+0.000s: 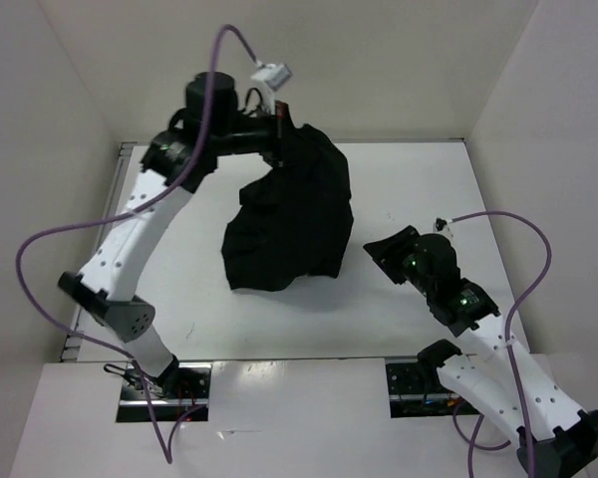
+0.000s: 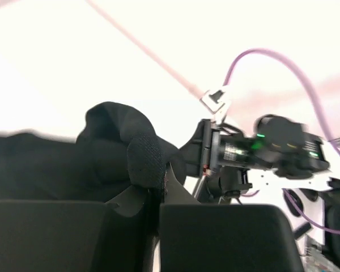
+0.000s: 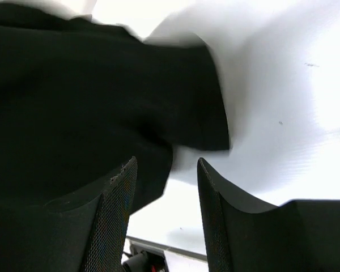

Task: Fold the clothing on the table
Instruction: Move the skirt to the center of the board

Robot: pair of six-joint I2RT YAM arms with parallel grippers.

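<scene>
Up top-center in the overhead view, left claw (image 1: 280,127) is clamped on a bunched edge of the clothing (image 1: 289,229), which hangs in the air over the table (image 1: 419,189). Right claw (image 1: 381,249) is just right of the clothing, fingers apart, empty. Purple cables (image 1: 22,261) loop off both arms.

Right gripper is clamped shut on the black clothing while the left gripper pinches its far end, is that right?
No. The right gripper is open and grips nothing, beside the clothing; the right wrist view shows the gap between its fingers. The left gripper does pinch the far end.
</scene>
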